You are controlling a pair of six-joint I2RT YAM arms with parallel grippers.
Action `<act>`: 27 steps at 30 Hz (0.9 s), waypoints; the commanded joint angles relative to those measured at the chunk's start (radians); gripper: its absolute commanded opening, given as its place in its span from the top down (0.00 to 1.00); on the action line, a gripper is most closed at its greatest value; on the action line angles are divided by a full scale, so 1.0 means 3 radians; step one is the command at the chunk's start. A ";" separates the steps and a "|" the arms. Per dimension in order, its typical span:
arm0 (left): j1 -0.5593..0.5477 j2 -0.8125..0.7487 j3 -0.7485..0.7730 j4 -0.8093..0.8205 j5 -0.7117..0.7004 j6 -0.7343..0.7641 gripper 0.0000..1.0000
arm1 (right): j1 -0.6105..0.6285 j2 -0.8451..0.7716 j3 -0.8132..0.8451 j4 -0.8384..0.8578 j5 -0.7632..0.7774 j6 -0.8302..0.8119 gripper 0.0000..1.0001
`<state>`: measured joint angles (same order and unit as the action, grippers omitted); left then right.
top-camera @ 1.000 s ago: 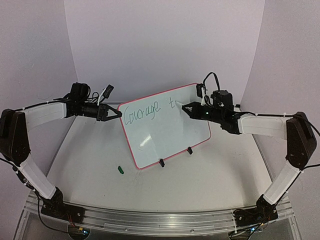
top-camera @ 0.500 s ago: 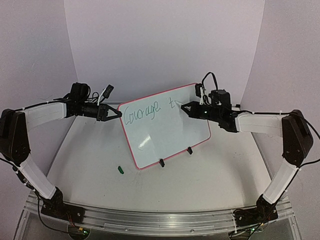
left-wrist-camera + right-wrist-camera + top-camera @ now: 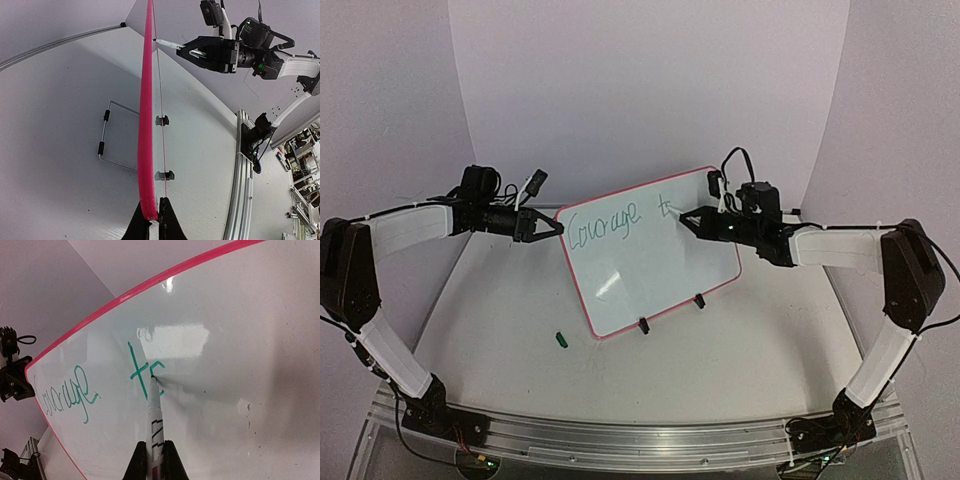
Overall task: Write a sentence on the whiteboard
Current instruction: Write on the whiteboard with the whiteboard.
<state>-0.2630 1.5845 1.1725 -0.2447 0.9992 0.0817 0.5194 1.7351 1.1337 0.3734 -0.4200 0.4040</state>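
The whiteboard (image 3: 660, 270) stands tilted on two black clip feet in mid-table, red-pink framed. The sentence (image 3: 605, 222) reads "Courage t" in green, with a part-drawn letter after the "t" (image 3: 139, 371). My left gripper (image 3: 557, 227) is shut on the board's upper left edge; the left wrist view shows the board edge-on (image 3: 146, 125) between my fingertips (image 3: 151, 217). My right gripper (image 3: 685, 215) is shut on a white marker (image 3: 154, 415) whose tip touches the board (image 3: 240, 340) at the new stroke.
A small green marker cap (image 3: 560, 339) lies on the table left of the board's front. A wire stand (image 3: 107, 135) sits behind the board. An aluminium rail (image 3: 620, 440) runs along the near edge. White walls close the back and sides.
My right gripper has shifted slightly left along the board with the marker, and a short green stroke has appeared after the "t". The left arm and board have not moved.
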 commanded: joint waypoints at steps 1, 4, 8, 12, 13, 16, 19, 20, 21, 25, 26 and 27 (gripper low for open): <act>-0.0105 -0.0017 0.0046 -0.0129 -0.0141 0.0317 1.00 | -0.0013 -0.0113 -0.0130 0.0059 0.0099 -0.0047 1.00; -0.0105 -0.0020 0.0044 -0.0130 -0.0143 0.0316 1.00 | -0.0017 -0.0155 -0.0156 0.0057 0.0172 -0.0046 1.00; -0.0106 -0.0022 0.0044 -0.0126 -0.0135 0.0319 1.00 | -0.0019 -0.0159 -0.0120 0.0058 0.0280 -0.0038 1.00; -0.0105 -0.0025 0.0045 -0.0130 -0.0137 0.0318 1.00 | -0.0017 -0.0144 -0.0046 0.0059 0.0326 -0.0038 1.00; -0.0105 -0.0023 0.0044 -0.0130 -0.0135 0.0318 1.00 | -0.0018 -0.0134 -0.0019 0.0060 0.0321 -0.0041 1.00; -0.0108 -0.0018 0.0045 -0.0129 -0.0137 0.0316 1.00 | -0.0015 -0.0094 0.0060 0.0059 0.0284 -0.0055 1.00; -0.0110 -0.0020 0.0045 -0.0130 -0.0137 0.0318 1.00 | -0.0016 -0.0048 0.0117 0.0059 0.0241 -0.0065 1.00; -0.0109 -0.0018 0.0046 -0.0130 -0.0136 0.0320 1.00 | -0.0016 -0.0034 0.0134 0.0059 0.0227 -0.0065 1.00; -0.0109 -0.0018 0.0047 -0.0130 -0.0135 0.0322 1.00 | -0.0016 -0.0020 0.0147 0.0059 0.0215 -0.0064 1.00; -0.0110 -0.0012 0.0045 -0.0130 -0.0135 0.0322 1.00 | -0.0016 0.0029 0.0183 0.0059 0.0155 -0.0064 1.00; -0.0110 -0.0010 0.0048 -0.0128 -0.0135 0.0321 1.00 | -0.0015 0.0034 0.0181 0.0059 0.0142 -0.0063 1.00; -0.0110 -0.0011 0.0049 -0.0129 -0.0136 0.0322 1.00 | -0.0014 0.0033 0.0173 0.0059 0.0135 -0.0064 1.00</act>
<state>-0.2648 1.5845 1.1725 -0.2460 0.9993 0.0822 0.5194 1.7250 1.1519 0.3737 -0.3627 0.3950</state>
